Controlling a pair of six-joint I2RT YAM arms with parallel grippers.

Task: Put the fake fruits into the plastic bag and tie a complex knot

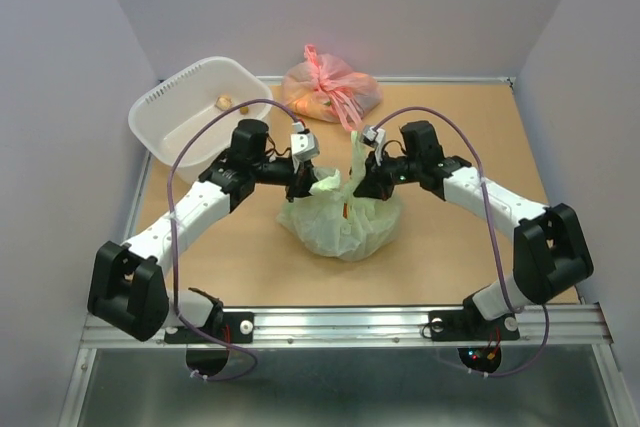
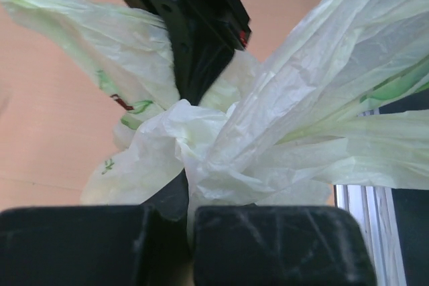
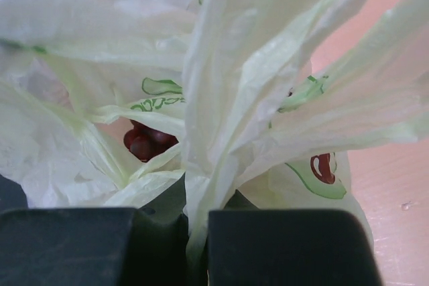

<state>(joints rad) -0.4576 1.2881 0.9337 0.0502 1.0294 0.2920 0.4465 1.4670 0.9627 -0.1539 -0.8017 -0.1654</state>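
At the centre of the desk (image 1: 470,147), the left gripper (image 1: 303,185) and right gripper (image 1: 372,179) each clamp a handle strip (image 1: 357,152) of the pale green plastic bag (image 1: 340,227), whose thin, soft film looks slippery and tear-prone, best held at the bunched neck above the grape bunch (image 3: 147,142).

My table (image 1: 480,147) is a flat tan board with a thin metal lip along its far and left edges. Three things lie on it. The pale green plastic bag (image 1: 345,222) sits bulging about midway between the left and right edges, somewhat closer to the near edge than to the far one. A white basket (image 1: 175,117) fills the far left corner, tipped a little against the wall there. A tied pink bag (image 1: 335,87) rests at the far edge near its middle, just beside the basket. Along the near edge runs a metal rail (image 1: 350,322), carrying my left base (image 1: 215,327) and right base (image 1: 475,325).
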